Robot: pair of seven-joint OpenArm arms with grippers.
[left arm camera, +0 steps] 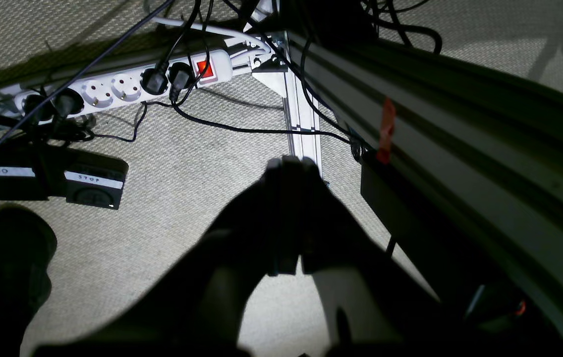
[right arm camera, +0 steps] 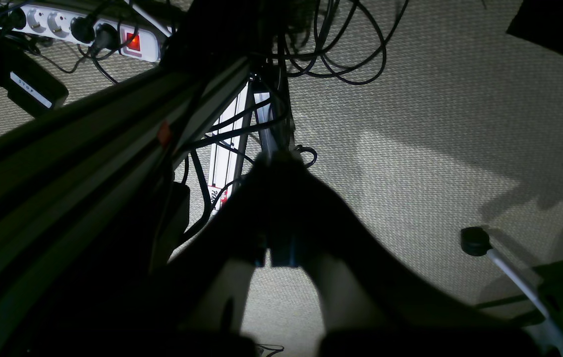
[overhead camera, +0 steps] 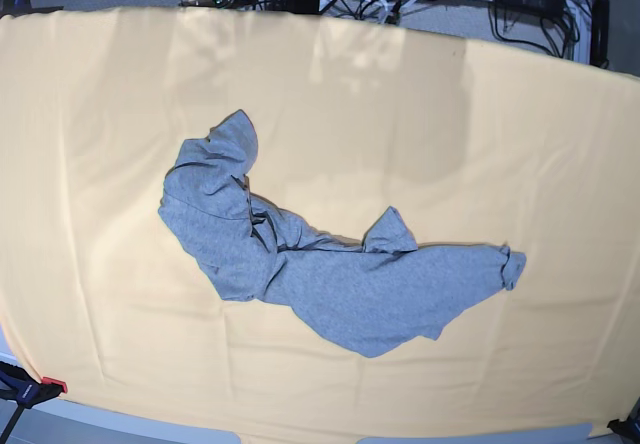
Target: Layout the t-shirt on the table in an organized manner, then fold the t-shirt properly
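T-shirt (overhead camera: 320,264) crumpled on table (overhead camera: 100,114) — left pincer (left arm camera: 289,166), right pincer (right arm camera: 276,161) closed, empty, over carpet (left arm camera: 187,198).

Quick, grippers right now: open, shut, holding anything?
Left gripper: shut, holding nothing.
Right gripper: shut, holding nothing.

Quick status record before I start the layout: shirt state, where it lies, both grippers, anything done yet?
shirt: t-shirt crumpled, bunched and twisted, no lettering visible
location: mid table, resting on the yellow cloth, clear of the edges
left gripper: shut, empty, hanging beside the frame and pointing at the floor
right gripper: shut, empty, also pointing at the floor
arms in base view: only partly visible
progress: layout not begun
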